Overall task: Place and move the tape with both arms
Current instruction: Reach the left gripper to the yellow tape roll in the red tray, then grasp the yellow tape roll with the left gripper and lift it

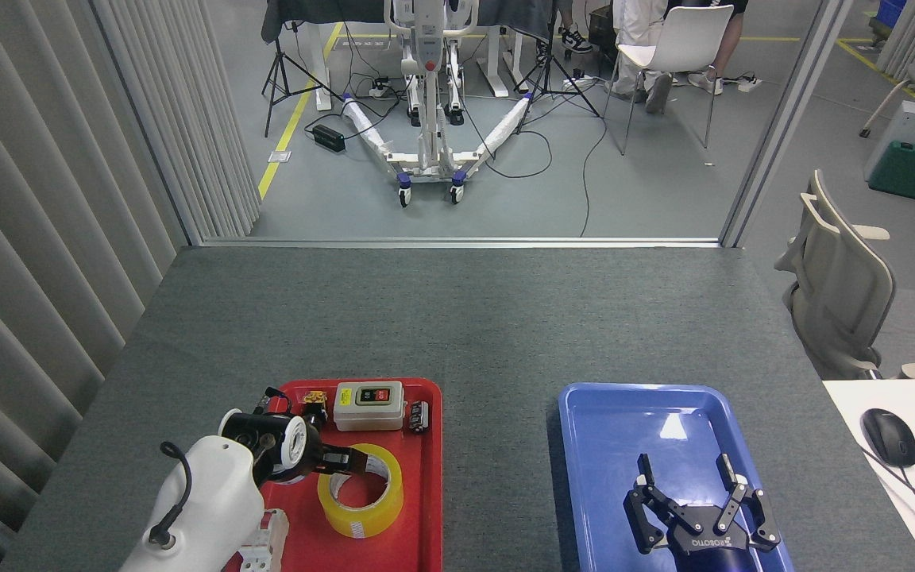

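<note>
Now the left hand (pixel 344 461) reaches into the tape (pixel 360 490) in the red tray (pixel 426 516); grip unclear; right hand (pixel 692 492) spread. Grip the wall squarely.

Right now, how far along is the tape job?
Early. Done: nothing; the tape lies in the red tray. In hand: the left gripper reaches over the roll's far left rim; whether it grips is unclear. Left: lifting it and moving it, perhaps to the blue tray, where the open right gripper hovers.
</note>
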Action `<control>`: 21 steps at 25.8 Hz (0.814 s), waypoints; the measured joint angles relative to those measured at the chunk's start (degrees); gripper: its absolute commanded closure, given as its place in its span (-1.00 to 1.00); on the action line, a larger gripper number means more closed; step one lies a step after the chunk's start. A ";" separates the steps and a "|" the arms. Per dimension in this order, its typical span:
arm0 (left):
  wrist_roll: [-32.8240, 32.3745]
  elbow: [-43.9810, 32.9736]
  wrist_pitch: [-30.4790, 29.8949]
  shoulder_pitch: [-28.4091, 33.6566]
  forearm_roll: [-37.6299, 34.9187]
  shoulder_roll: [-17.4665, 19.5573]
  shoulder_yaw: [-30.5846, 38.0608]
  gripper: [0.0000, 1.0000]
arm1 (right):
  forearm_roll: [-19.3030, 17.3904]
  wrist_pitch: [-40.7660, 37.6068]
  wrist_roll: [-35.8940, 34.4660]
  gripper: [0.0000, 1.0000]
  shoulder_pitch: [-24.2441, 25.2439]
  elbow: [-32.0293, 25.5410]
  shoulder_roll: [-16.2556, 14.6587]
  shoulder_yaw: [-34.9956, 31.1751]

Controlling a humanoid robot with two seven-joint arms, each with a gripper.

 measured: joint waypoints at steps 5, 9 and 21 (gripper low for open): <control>-1.82 2.10 0.00 -1.19 -0.02 -0.49 -0.05 -0.98 | 0.40 -0.30 0.03 -1.00 -0.44 0.02 -0.27 -0.12; -2.32 4.19 -0.96 -1.44 0.11 -1.43 -0.21 -0.98 | 0.70 -0.40 0.03 -1.00 -0.45 0.00 0.12 0.12; -2.63 9.70 -3.61 -3.08 0.25 -2.52 -1.71 0.27 | 1.02 -0.37 0.03 -1.00 -0.15 -0.11 0.43 0.43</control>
